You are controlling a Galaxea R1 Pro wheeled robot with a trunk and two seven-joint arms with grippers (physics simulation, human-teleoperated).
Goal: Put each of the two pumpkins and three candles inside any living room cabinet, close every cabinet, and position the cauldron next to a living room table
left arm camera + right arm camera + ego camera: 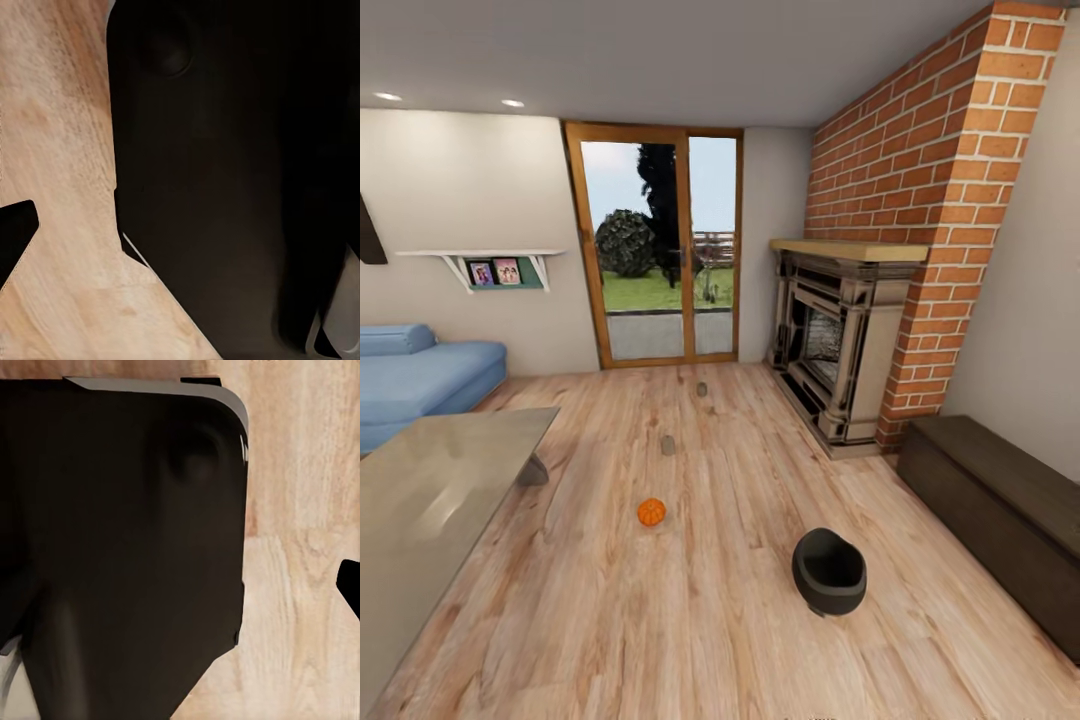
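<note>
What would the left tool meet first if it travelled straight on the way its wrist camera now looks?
Probably the wood-plank floor, or the dark robot body beside it; depth is unclear, and the tool's fingers cannot be made out, so its exact line is uncertain.

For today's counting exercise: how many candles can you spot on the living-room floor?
2. One candle stands on the floor beyond the pumpkin; the other candle is farther off, nearer the glass doors. More may be hidden elsewhere.
</note>
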